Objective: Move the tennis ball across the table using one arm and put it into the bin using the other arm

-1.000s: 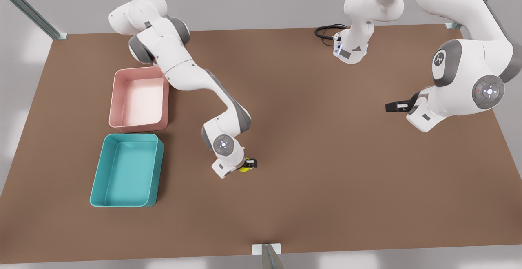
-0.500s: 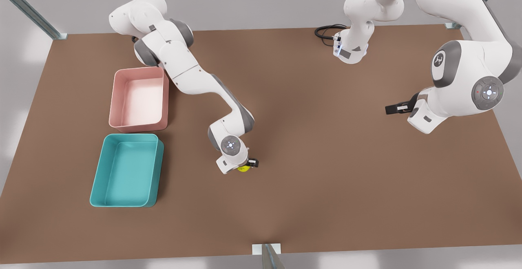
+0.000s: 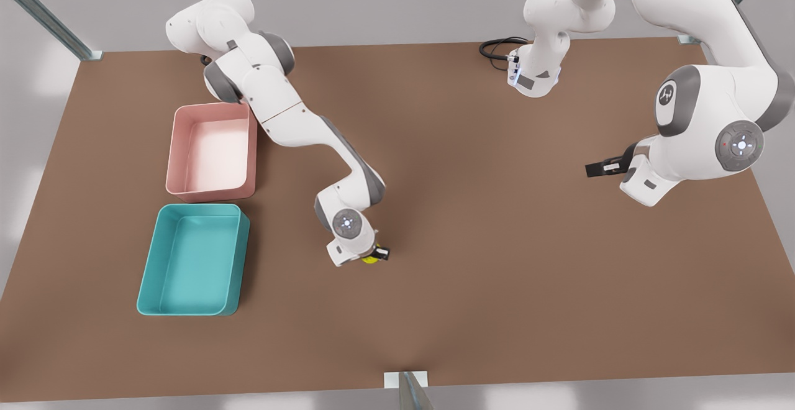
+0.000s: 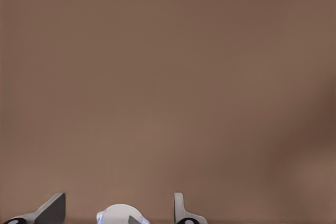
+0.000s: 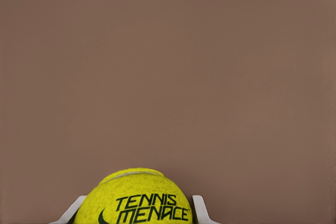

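The yellow-green tennis ball (image 3: 371, 259) (image 5: 137, 199), printed with dark lettering, sits between the white fingers (image 5: 200, 208) of my right gripper (image 3: 374, 255) (image 5: 137, 214), which is shut on it near the middle of the brown table (image 3: 497, 261). The teal bin (image 3: 243, 255) lies on the front view's left, a short way from the ball. My left gripper (image 3: 599, 168) (image 4: 116, 211) hangs open with nothing in it over the table on the front view's right; that arm waits.
A pink tray (image 3: 251, 149) of like shape stands just behind the teal bin, close to the right arm's links. A black cable (image 3: 497, 46) loops at the table's back edge beside an arm base (image 3: 534, 77).
The right arm's wrist shifted slightly over the ball, first toward the front view's right, then a little back. The left arm drifted a touch.
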